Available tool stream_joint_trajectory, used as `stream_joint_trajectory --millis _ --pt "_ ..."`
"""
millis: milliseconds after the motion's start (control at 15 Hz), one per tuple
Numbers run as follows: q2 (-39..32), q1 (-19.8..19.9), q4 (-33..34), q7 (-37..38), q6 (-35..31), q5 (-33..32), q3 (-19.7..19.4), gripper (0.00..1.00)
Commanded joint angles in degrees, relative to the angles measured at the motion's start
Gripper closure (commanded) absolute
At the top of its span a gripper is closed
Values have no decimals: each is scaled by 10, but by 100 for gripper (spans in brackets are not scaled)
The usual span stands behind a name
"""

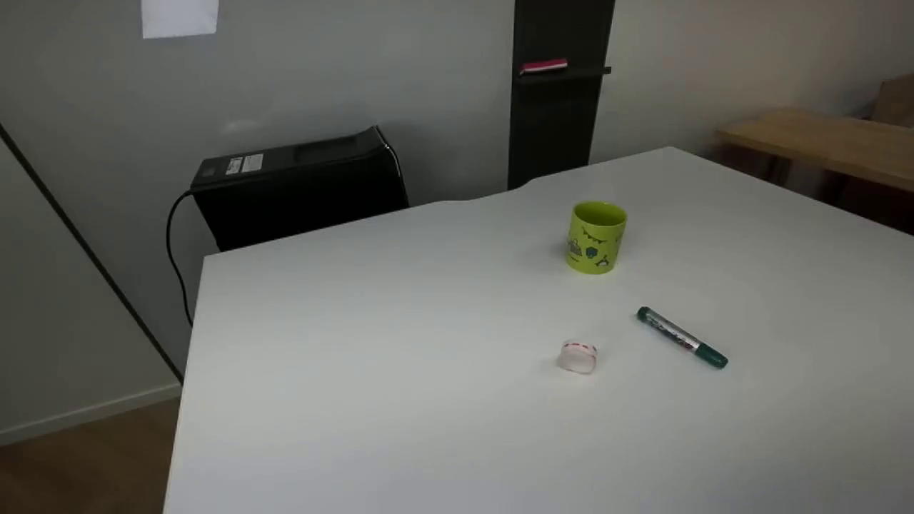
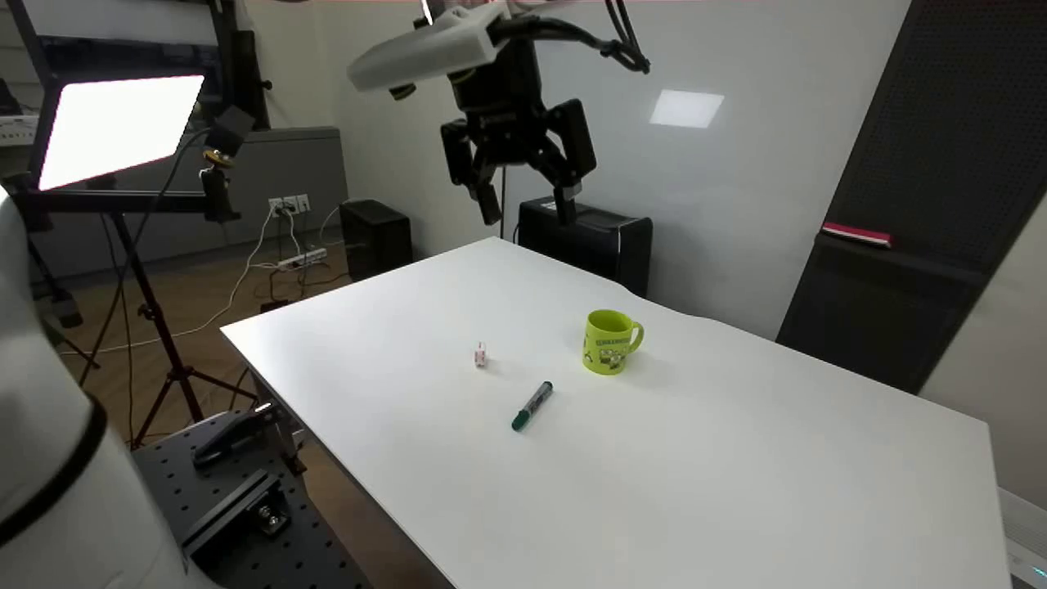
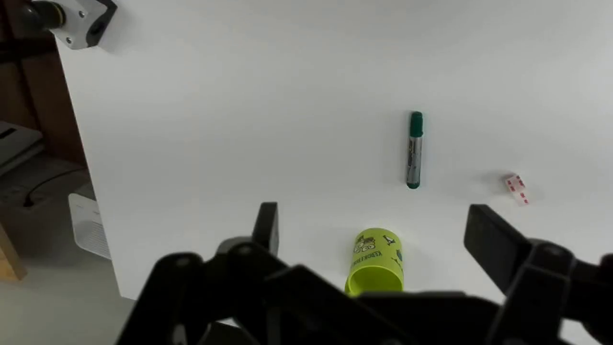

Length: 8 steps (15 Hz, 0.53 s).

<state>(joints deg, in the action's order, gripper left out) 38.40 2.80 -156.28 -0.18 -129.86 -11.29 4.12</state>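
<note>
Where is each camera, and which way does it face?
In an exterior view: raised, facing across the table to the wall; no robot shows.
In an exterior view: raised, near the arm, facing across the table; arm, open gripper show.
Wrist view: on the arm's end, facing down at the table; fingers show.
Both exterior views share the mug and marker.

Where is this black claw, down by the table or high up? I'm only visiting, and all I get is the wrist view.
Observer: The gripper hangs high, well clear of the white table.
Visitor: And the lime-green mug? From here it could be lying on its side.
Observer: No, both exterior views show it standing upright.
Visitor: What is there beyond the table that I can't see?
Observer: A black boxy appliance just past its edge, with a dark cord trailing down from it.
</note>
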Motion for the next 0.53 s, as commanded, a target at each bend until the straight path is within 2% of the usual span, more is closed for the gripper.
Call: stream_joint_trajectory --millis 0,200,467 --pt "0 -5 1 3 3 -4 -5 0" --pt "0 -5 1 3 3 -4 -5 0" --pt "-9 -39 -19 -46 -50 60 -54 0"
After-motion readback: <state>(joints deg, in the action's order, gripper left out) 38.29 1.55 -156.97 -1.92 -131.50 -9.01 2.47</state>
